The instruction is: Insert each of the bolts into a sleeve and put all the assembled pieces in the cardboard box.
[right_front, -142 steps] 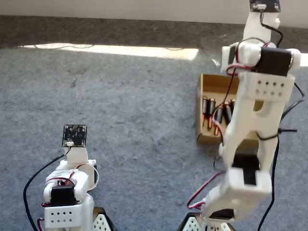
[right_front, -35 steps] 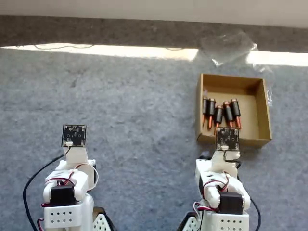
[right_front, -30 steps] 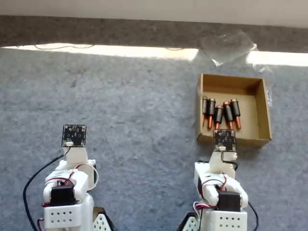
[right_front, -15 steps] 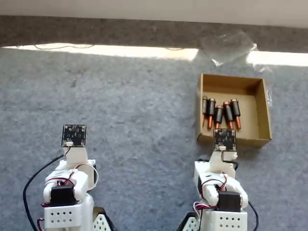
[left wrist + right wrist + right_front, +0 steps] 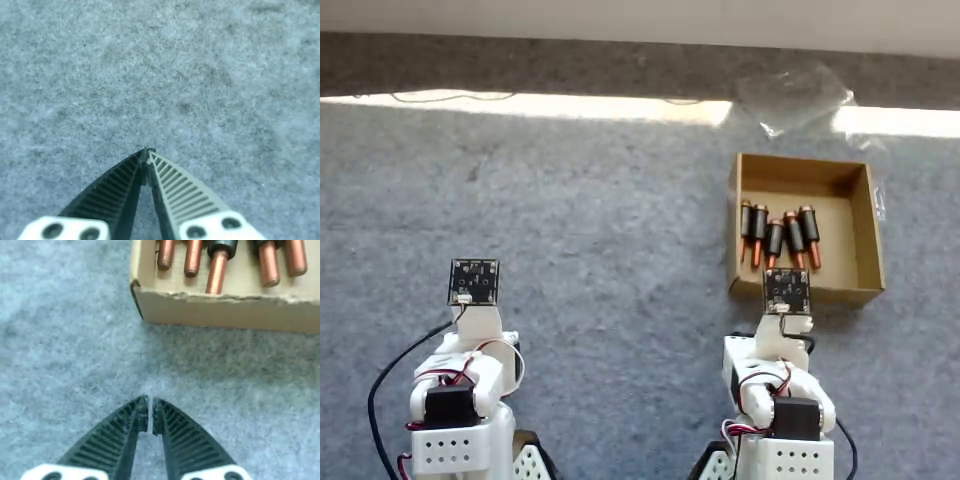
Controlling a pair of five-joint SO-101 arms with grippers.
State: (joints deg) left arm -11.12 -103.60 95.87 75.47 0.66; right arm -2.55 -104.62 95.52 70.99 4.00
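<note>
From where I stand the job looks finished: five assembled pieces (image 5: 775, 240), black sleeves with copper bolt ends poking out toward 6 o'clock, lie side by side in the cardboard box (image 5: 733, 225), which sits at about 2 o'clock on the grey carpet (image 5: 600, 220). I see no loose bolt or sleeve on the carpet. A crumpled plastic bag (image 5: 795, 97) lies just beyond the box at its 12 o'clock. The left gripper (image 5: 146, 155) hangs folded low over bare carpet at about 7 o'clock, its fingers closed tip to tip on nothing. The right gripper (image 5: 150, 405) is parked at about 5 o'clock, right at the box's 6 o'clock side, fingers drawn together with only a hairline slit between them and nothing held. The worry, to my eye, is that closeness. The near wall of the box is just ahead of those closed tips, so any push toward 12 o'clock could shove or tilt the light cardboard. The pieces are round and lie loose, so a jolt would likely set them rolling, and a bolt might slide out of its sleeve.
</note>
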